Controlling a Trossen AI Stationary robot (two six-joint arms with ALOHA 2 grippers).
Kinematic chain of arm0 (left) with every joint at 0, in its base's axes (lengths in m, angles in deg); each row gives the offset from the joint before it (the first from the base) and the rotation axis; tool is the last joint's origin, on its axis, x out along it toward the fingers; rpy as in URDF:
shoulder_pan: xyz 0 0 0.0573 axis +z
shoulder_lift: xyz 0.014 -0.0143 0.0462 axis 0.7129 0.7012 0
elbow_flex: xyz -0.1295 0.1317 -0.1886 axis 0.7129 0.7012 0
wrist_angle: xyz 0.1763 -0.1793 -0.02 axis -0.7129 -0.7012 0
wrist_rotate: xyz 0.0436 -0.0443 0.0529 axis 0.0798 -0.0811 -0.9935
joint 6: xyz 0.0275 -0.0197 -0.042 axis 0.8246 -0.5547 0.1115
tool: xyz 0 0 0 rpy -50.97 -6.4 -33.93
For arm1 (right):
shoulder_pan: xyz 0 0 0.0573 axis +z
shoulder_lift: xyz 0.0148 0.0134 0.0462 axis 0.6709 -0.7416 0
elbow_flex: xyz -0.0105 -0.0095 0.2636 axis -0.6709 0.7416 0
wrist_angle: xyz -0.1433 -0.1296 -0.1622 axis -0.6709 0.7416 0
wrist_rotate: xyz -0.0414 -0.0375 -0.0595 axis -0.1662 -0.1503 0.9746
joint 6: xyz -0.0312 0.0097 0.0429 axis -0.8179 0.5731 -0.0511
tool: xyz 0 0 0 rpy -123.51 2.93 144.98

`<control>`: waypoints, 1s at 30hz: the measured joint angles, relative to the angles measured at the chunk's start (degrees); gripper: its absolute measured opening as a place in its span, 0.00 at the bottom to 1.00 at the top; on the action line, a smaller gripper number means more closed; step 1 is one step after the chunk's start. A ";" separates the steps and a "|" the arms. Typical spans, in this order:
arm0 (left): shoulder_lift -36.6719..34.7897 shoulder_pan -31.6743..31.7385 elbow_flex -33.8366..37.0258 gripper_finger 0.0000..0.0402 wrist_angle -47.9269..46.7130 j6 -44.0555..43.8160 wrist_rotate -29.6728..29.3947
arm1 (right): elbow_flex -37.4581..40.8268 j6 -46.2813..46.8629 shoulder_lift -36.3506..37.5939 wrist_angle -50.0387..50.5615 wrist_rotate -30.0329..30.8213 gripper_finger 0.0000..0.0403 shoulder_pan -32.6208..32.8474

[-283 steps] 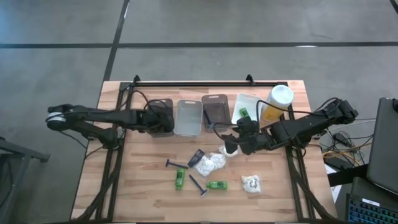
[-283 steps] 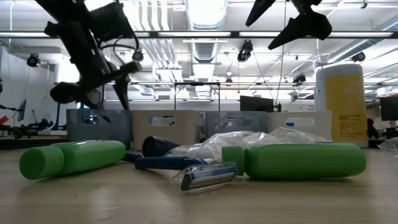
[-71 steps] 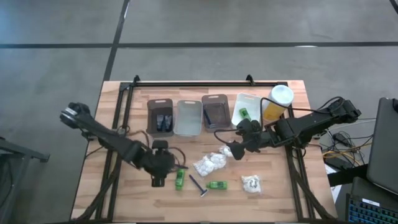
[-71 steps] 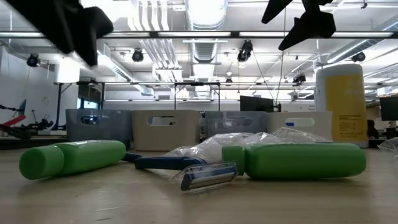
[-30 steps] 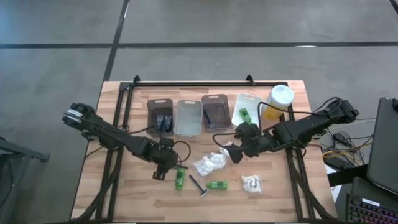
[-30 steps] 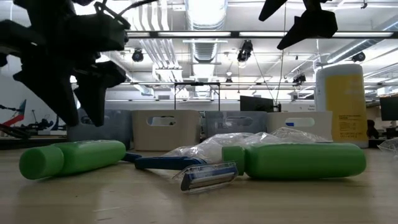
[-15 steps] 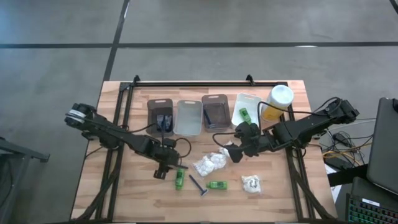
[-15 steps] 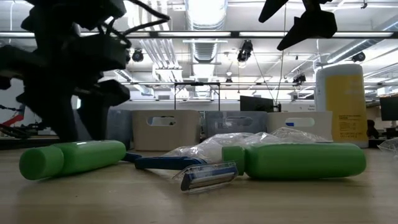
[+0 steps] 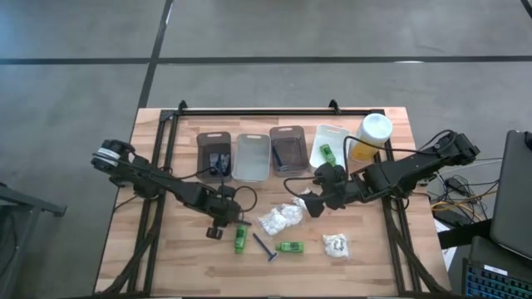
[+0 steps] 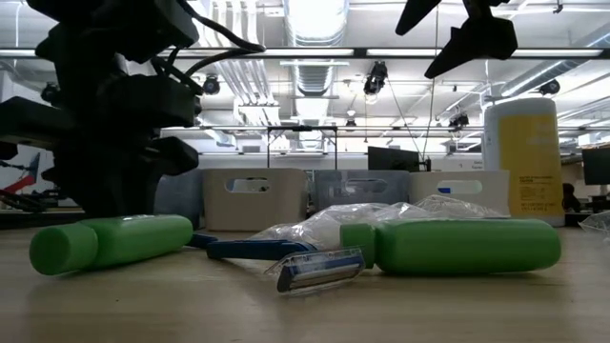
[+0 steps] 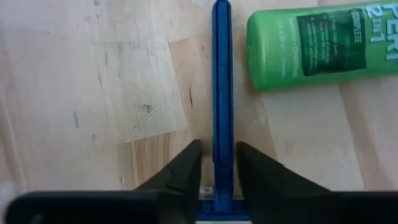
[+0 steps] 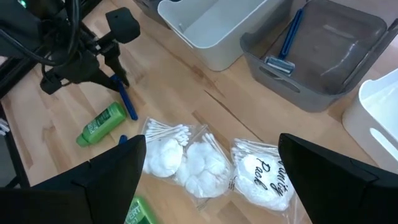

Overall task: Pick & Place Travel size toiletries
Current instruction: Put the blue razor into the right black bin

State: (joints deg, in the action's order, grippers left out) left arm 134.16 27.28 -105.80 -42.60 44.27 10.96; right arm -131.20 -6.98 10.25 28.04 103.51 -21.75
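Observation:
My left gripper (image 11: 217, 163) is down at the table, mostly shut and closing. Its fingers stand on either side of a thin blue razor (image 11: 222, 74) that lies flat beside a green bottle (image 11: 314, 40). In the high view this gripper (image 9: 223, 223) covers most of that razor. My right gripper (image 12: 211, 149) is open and hovers above the white sachets (image 12: 205, 158), touching nothing. On the wood also lie two green bottles (image 9: 239, 239) (image 9: 290, 247), a second razor (image 9: 264, 247) and another sachet (image 9: 335, 245). My left gripper's fingers (image 11: 186, 171) come from above and lie across the razor's handle (image 11: 222, 146), close to the head end (image 11: 217, 214). They stand close on both sides of it. I cannot tell whether they touch it. The razor lies flat on the table.
Four bins stand in a row at the far side: a dark one (image 9: 215, 156) with navy packets, a clear one (image 9: 252, 156), a grey one (image 9: 288, 149) holding a razor, a white one (image 9: 329, 145) holding a green bottle. A tall yellow bottle (image 9: 370, 137) stands to their right.
My left gripper has come down toward the table and shifted toward the near edge, settling over the blue razor. The razor, the bottles and the sachets have kept their places.

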 joint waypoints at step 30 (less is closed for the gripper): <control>-4.23 2.59 -12.91 0.09 0.33 -20.81 -2.02 | 0.00 7.43 0.06 -5.35 1.76 0.90 8.18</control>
State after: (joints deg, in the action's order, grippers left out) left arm 129.94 29.87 -118.71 -42.27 23.46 8.94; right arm -131.20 0.45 10.31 22.70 105.26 -13.57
